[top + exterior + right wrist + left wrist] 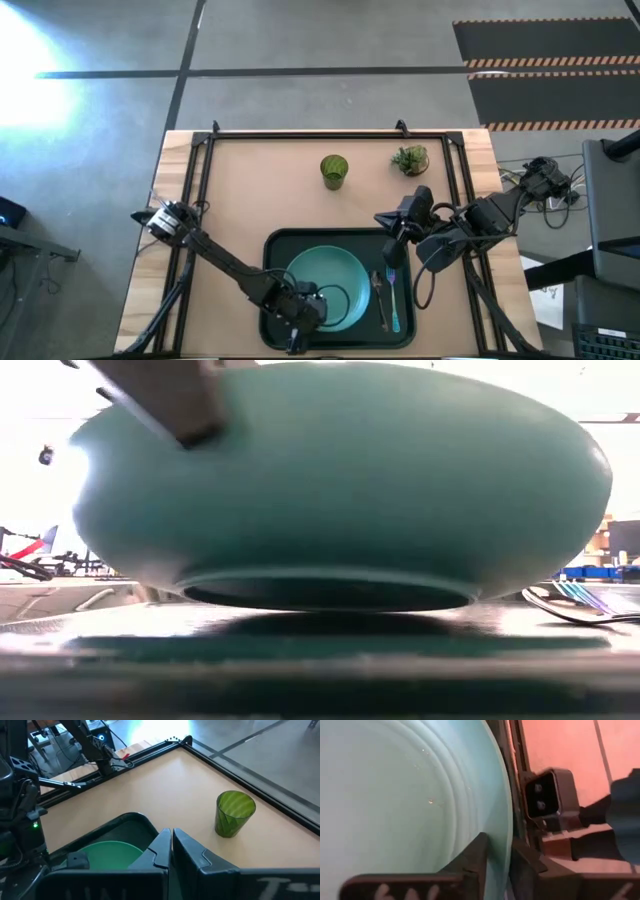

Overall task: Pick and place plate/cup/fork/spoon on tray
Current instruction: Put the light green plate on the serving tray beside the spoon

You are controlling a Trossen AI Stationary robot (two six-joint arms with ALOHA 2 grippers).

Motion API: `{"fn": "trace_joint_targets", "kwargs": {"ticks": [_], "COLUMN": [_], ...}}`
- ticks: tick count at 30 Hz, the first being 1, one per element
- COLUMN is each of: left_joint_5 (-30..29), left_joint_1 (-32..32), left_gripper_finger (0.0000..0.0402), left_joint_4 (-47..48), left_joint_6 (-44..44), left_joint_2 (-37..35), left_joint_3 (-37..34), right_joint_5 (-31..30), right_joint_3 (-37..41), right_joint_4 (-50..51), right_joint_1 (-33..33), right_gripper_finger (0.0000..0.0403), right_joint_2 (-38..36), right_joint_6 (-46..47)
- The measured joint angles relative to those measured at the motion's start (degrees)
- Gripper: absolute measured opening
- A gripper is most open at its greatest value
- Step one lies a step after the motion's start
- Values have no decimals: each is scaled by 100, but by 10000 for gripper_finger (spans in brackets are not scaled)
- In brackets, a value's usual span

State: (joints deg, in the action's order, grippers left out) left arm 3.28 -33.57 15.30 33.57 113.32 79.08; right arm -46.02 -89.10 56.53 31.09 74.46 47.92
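Note:
The teal plate (335, 285) is in the dark green tray (275, 245) at the table's near edge. My left gripper (300, 308) is shut on the plate's near-left rim. The bluish fork (395, 305) and the darker spoon (379, 292) lie side by side on the tray's right part. The olive-green cup (334, 171) stands upright on the table beyond the tray and also shows in the right wrist view (234, 813). My right gripper (171, 845) is shut and empty, over the tray's far right corner (393, 240). My left gripper pinches the plate's rim (504, 851) between its two fingers, one finger (472, 860) on the inner face and one (527, 865) on the outer side. In the low view a finger (170, 400) lies on the plate's upper edge. The near side of the plate's foot (330, 592) is raised off the tray.
A small spiky potted plant (410, 158) stands to the right of the cup. A black frame (330, 133) runs along the table's far and side edges. Bare tabletop lies between the tray and the cup.

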Motion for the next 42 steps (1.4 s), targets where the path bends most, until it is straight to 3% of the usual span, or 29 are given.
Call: {"fn": "trace_joint_targets", "kwargs": {"ticks": [8,14,19,23,28,42], "left_joint_5": [68,60,-251,-562,-697,-249], "left_joint_1": [-6,16,137,235,291,71], "left_gripper_finger": [110,114,115,88,9,0], "left_joint_4": [-118,-572,-393,59,203,-329], "left_joint_6": [141,86,51,-107,-140,196], "left_joint_2": [8,8,61,76,80,517], "left_joint_3": [-5,-5,-5,-16,-16,-32], "right_joint_5": [0,0,0,2,2,2], "right_joint_3": [0,0,0,0,0,0], "right_joint_4": [4,17,17,17,15,24], "right_joint_1": [0,0,0,0,2,2], "right_gripper_finger": [9,9,9,9,9,9], "right_joint_2": [0,0,0,0,-1,0], "right_joint_6": [-13,-44,-44,-42,0,-35]}}
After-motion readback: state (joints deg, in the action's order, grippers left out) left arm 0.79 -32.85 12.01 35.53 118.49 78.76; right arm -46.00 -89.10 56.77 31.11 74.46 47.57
